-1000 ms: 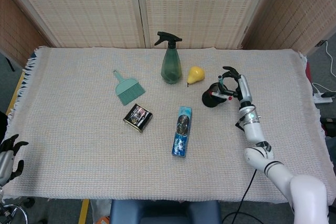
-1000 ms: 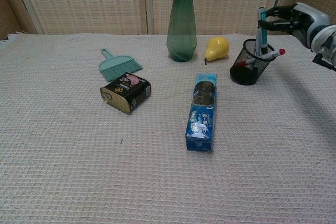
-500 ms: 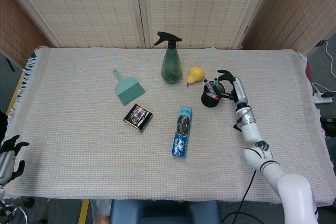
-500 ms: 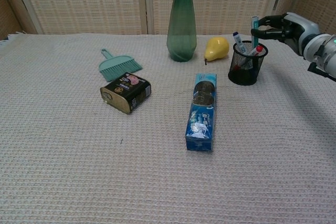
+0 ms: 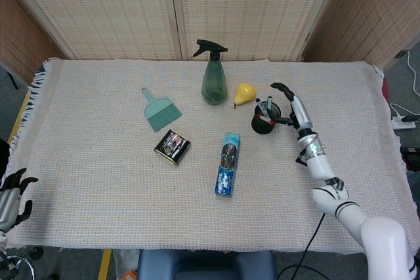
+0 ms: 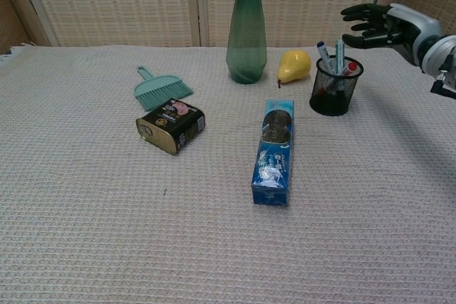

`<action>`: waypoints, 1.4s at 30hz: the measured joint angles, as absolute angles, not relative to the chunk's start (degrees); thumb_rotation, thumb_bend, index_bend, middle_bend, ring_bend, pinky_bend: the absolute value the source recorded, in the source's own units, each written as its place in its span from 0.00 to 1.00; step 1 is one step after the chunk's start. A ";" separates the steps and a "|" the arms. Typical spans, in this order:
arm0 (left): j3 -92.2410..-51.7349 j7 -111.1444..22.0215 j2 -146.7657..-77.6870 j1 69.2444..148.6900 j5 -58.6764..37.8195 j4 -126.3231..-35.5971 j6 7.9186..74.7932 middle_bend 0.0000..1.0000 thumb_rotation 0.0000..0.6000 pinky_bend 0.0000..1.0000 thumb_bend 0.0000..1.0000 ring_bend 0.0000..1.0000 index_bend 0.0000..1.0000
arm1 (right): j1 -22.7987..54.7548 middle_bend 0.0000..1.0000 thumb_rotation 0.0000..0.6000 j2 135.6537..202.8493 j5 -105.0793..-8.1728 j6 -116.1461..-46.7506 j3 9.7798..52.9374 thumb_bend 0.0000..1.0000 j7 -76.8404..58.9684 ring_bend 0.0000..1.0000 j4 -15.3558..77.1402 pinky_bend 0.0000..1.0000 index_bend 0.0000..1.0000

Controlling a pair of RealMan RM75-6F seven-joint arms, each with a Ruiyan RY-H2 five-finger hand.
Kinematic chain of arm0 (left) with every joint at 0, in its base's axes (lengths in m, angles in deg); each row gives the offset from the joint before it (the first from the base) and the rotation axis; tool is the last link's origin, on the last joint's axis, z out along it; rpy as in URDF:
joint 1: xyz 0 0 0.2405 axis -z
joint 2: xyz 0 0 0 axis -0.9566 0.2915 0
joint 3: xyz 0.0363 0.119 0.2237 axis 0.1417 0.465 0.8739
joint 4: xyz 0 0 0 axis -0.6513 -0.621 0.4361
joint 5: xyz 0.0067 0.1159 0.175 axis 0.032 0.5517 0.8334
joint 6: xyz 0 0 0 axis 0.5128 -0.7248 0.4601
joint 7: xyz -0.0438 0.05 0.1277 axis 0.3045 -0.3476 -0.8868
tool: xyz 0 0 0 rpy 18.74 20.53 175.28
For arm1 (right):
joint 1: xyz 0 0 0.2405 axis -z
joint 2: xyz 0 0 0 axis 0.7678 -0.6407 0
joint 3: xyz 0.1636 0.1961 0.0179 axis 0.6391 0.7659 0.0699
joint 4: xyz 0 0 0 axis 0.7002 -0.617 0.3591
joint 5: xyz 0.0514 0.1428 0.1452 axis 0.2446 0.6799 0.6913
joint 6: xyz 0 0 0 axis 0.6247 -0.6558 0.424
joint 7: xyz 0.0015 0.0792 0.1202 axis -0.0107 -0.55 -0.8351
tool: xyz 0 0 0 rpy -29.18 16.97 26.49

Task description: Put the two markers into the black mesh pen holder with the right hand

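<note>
— Three markers (image 6: 335, 62) stand upright in the black mesh pen holder (image 6: 335, 95), tips above the rim?

— Yes, leaning slightly. Just beyond and above it the right hand (image 6: 376, 23) hangs with fingers spread, holding nothing.

— So the holder lies below and to the left of that hand?

— Yes; the left hand (image 5: 12, 195) sits far off by the worktop's (image 6: 85, 233) near corner, seemingly empty.

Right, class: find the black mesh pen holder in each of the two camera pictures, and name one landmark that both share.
Head view: the black mesh pen holder is right of centre, right of the yellow pear.
Chest view: upper right, below the open right hand.
Shared landmark: the yellow pear, just left of the holder in both.
</note>
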State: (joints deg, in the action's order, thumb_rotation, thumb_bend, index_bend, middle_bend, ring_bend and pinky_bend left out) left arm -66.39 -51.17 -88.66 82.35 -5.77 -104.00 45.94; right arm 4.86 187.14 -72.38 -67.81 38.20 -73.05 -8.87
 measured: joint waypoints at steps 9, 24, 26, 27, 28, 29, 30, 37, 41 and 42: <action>-66.19 -51.48 -88.55 82.16 -4.71 -104.68 46.77 0.00 1.00 0.29 0.50 0.03 0.26 | 10.69 0.09 1.00 177.59 -77.49 -84.74 36.41 0.34 -59.14 0.08 13.28 0.00 0.26; -65.78 -53.02 -88.26 81.82 -2.96 -106.51 48.50 0.00 1.00 0.29 0.50 0.03 0.26 | 36.96 0.09 1.00 161.39 -73.72 -108.17 27.84 0.34 3.85 0.10 42.44 0.00 0.37; -65.71 -53.15 -88.30 81.81 -2.77 -106.64 48.64 0.00 1.00 0.29 0.50 0.03 0.26 | 41.62 0.09 1.00 159.87 -70.49 -109.20 26.85 0.34 3.90 0.11 42.55 0.00 0.38; -65.73 -53.15 -88.32 81.78 -2.71 -106.63 48.78 0.00 1.00 0.29 0.50 0.03 0.25 | 43.22 0.09 1.00 159.41 -69.01 -109.34 26.61 0.34 3.36 0.11 42.47 0.00 0.37; -65.76 -53.13 -88.35 81.75 -2.65 -106.59 48.95 0.00 1.00 0.29 0.50 0.03 0.25 | 44.64 0.09 1.00 159.00 -67.20 -109.31 26.46 0.34 2.37 0.11 42.18 0.00 0.37; -65.81 -53.09 -88.39 81.70 -2.56 -106.53 49.18 0.00 1.00 0.28 0.50 0.02 0.24 | 45.16 0.09 1.00 158.81 -66.16 -109.14 26.43 0.34 1.61 0.11 41.77 0.00 0.37; -65.90 -52.98 -88.46 81.61 -2.39 -106.43 49.59 0.00 1.00 0.28 0.50 0.02 0.23 | 45.36 0.09 1.00 158.69 -65.47 -108.87 26.45 0.34 1.00 0.11 41.28 0.00 0.37; -66.26 -51.95 -89.66 80.95 0.65 -104.81 52.88 0.00 1.00 0.24 0.50 0.00 0.22 | 46.15 0.09 1.00 158.32 -65.32 -108.85 27.81 0.34 -1.09 0.11 40.52 0.00 0.36; -66.44 -50.56 -90.44 80.51 3.01 -103.49 55.04 0.00 1.00 0.22 0.50 0.00 0.22 | 46.58 0.09 1.00 158.16 -65.77 -108.49 28.40 0.34 -1.68 0.11 40.18 0.00 0.36; -66.50 -49.96 -90.59 80.31 3.42 -103.07 55.61 0.00 1.00 0.22 0.50 0.00 0.22 | 46.63 0.09 1.00 158.15 -65.81 -108.37 28.50 0.34 -1.68 0.11 40.16 0.00 0.36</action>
State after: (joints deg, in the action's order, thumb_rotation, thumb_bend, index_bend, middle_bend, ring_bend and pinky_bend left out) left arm -66.50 -49.96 -90.59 80.31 3.42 -103.07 55.61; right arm 46.63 158.15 -65.81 -108.37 28.50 -1.68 40.16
